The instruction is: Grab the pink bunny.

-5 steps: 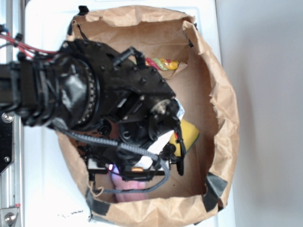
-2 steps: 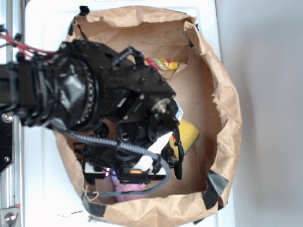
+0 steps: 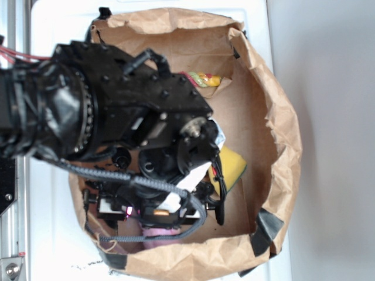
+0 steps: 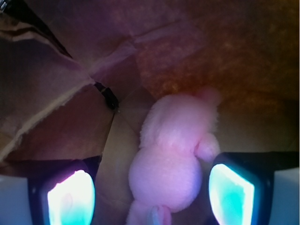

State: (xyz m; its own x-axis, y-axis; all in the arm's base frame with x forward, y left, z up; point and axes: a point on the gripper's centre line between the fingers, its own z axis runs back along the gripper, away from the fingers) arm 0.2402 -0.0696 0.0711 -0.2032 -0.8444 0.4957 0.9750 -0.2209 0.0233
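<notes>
The exterior view looks straight down from above onto the paper bag, while the wrist view peers close into it past the hand; both share the bunny.

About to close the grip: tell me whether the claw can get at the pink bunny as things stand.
Probably yes. The claw is open with the pink bunny between its pads; nothing lies between them, though the paper bag wall is close.

The pink bunny is a fuzzy, pale-pink plush with a rounded body and softer lobes toward 1 o'clock in the wrist view, lying on brown paper. In the exterior view only a pink sliver shows, at about 6 o'clock inside the bag, mostly hidden.
</notes>
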